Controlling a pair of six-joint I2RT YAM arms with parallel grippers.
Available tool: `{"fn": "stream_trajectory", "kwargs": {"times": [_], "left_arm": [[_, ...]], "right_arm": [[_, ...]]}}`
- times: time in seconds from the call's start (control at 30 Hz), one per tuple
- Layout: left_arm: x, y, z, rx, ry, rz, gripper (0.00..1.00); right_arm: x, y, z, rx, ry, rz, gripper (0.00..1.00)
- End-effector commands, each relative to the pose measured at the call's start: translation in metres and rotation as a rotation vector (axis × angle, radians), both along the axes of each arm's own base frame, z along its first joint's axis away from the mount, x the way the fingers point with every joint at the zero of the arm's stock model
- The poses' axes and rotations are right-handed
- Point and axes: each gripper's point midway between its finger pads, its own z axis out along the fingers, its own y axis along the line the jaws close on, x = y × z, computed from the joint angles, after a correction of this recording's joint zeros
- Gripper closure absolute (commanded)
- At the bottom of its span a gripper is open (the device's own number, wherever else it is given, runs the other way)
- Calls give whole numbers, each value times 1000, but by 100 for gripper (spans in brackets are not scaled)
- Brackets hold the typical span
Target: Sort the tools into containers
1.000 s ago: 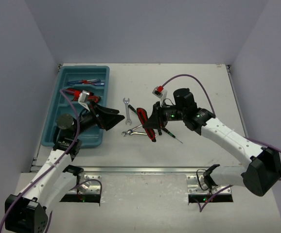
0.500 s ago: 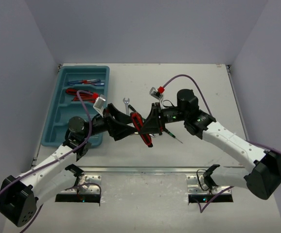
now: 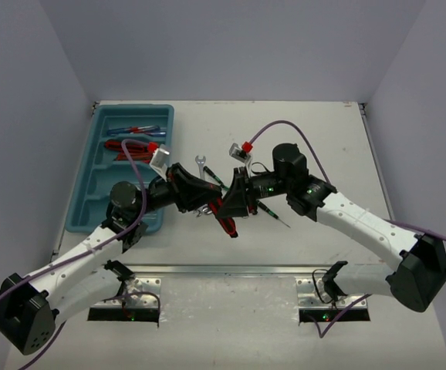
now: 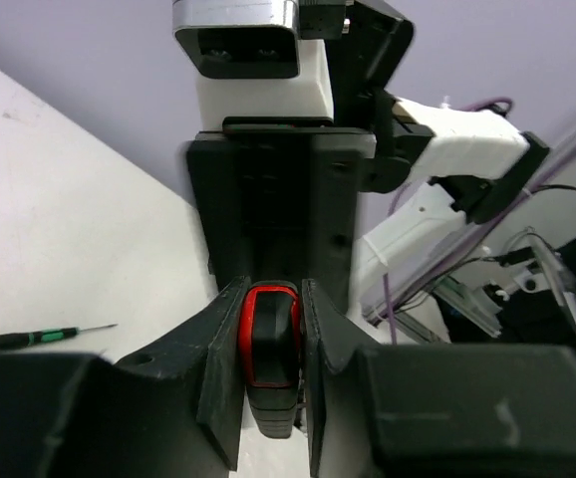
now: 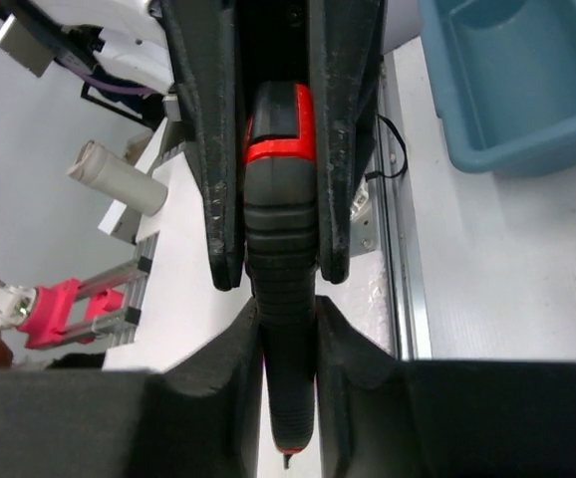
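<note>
L gripper [image 4: 271, 291]: jaws pinched narrow on the red-and-black tool [image 4: 271, 349]. Both pads touch the handle end, no gap I can see. R gripper [image 5: 288, 317]: jaws starting to open on the same handle, fingers flush on both sides of the black ribbed grip. So the L gripper takes the tool as the R gripper lets go, tips facing each other, nearly touching.

From the top cam the tool is held up over mid-table, red handle poking out below the two grippers, just right of the teal tray [image 3: 84, 210]. It doesn't touch the table [image 3: 323, 131].

A silver wrench [image 3: 201, 164] lies just behind the grippers, and a black-green screwdriver [image 3: 274, 214] lies beside the R gripper.

In the tray's far compartments are blue/red screwdrivers [image 3: 134, 130] and a red pair of pliers [image 3: 126, 146].
</note>
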Motion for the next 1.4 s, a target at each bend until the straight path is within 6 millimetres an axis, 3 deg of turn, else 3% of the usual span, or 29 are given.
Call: {"fn": "stream_trajectory", "kwargs": {"times": [0.0,0.03,0.1,0.13,0.17,0.2,0.27,0.3,0.4,0.47,0.57,0.63,0.73,0.77,0.8,0.83,0.97,1.0,1.03,1.17,1.27,1.37], "left_arm": [[45,11,10,84,59,265,100],[64,21,19,105,91,382,100],[115,61,-2,230,275,679,100],[130,80,-11,276,331,770,100],[149,115,-22,312,396,883,100],[168,138,-28,326,434,948,100],[191,182,-22,302,485,1071,100],[208,216,-23,280,541,1174,100],[237,298,-29,195,645,1436,100],[251,331,-39,138,694,1559,100],[265,364,-65,95,764,1698,100],[278,380,-94,105,831,1728,100],[294,393,-134,136,922,1730,99],[296,393,-142,141,939,1730,94],[298,393,-148,146,955,1723,81],[300,392,-155,151,970,1712,61],[292,392,-152,139,999,1694,6],[291,392,-144,138,979,1693,6],[292,393,-122,149,919,1684,1],[275,391,-62,247,825,1665,0],[240,364,-2,235,728,1561,0],[190,332,19,176,606,1462,0]], "right_arm": [[47,2,8,-46,-61,-262,1],[60,-15,-13,-184,-30,-396,1],[115,-80,-50,-467,-108,-842,1],[126,-109,-59,-554,-139,-975,1],[134,-151,-70,-660,-167,-1135,1],[135,-173,-75,-704,-167,-1198,1],[133,-201,-91,-768,-137,-1269,1],[132,-217,-95,-775,-120,-1314,1],[132,-237,-105,-800,-86,-1358,1],[131,-236,-111,-818,-78,-1330,1],[126,-232,-119,-827,-70,-1285,1],[124,-232,-121,-830,-79,-1271,1],[124,-231,-119,-816,-102,-1258,1],[124,-231,-118,-817,-108,-1256,1],[125,-231,-117,-816,-110,-1254,1],[125,-230,-116,-812,-109,-1252,1],[135,-216,-113,-777,-104,-1216,1],[135,-215,-118,-794,-96,-1209,1],[137,-208,-116,-796,-86,-1171,1],[137,-184,-129,-768,-34,-1061,1],[140,-169,-146,-760,25,-1006,1],[144,-160,-156,-811,60,-985,3]]}}
